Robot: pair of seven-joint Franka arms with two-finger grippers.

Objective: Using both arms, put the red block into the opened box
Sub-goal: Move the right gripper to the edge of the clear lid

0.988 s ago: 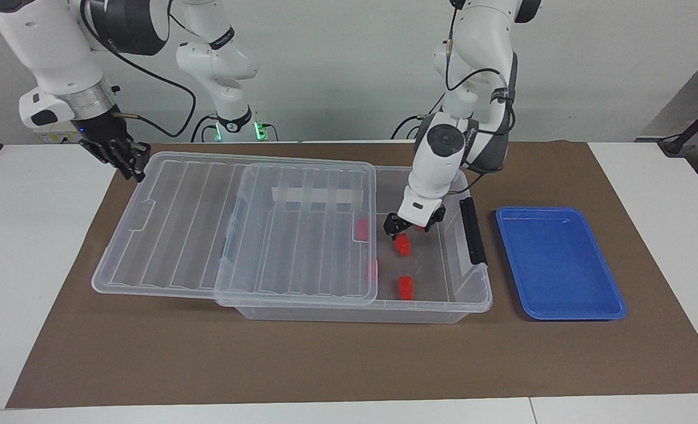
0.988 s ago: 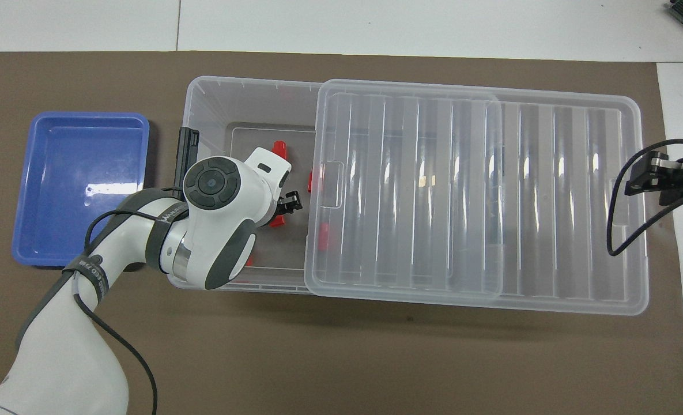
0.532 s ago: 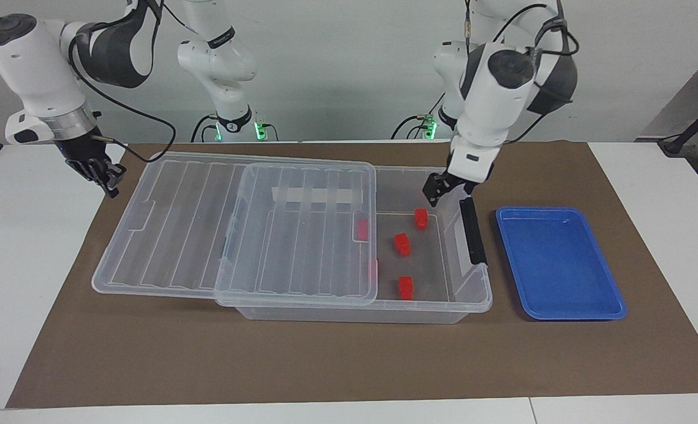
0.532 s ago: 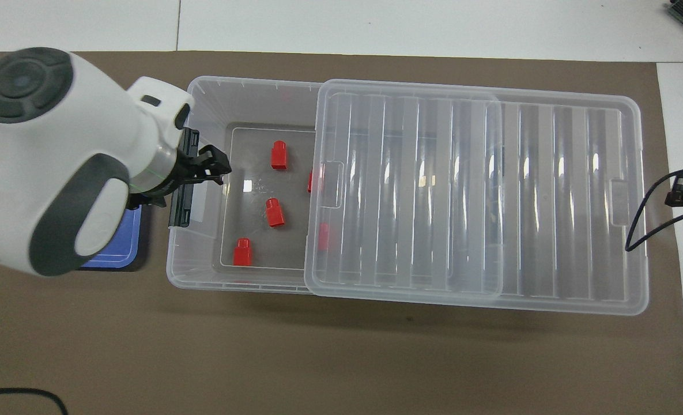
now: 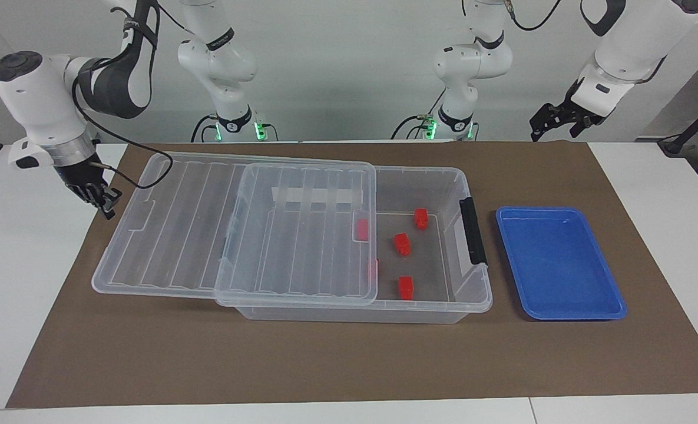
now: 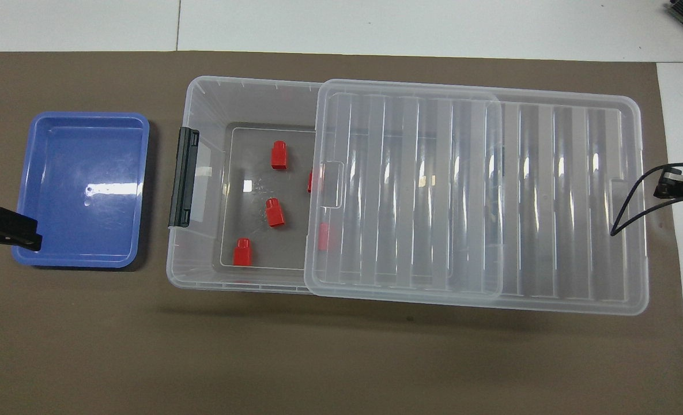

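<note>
The clear box lies open at its black-handle end. Its ribbed lid is slid toward the right arm's end. Three red blocks rest on the uncovered floor of the box, and two more show dimly under the lid's edge. My left gripper hangs open and empty, high over the mat beside the blue tray. My right gripper is shut on nothing, just off the lid's outer end.
A shallow blue tray sits on the brown mat beside the box's handle end, with nothing in it. White tabletop borders the mat at both ends.
My left gripper rose out of the box and swung away past the tray, leaving the blocks inside. My right gripper drew back from the lid's corner and closed.
</note>
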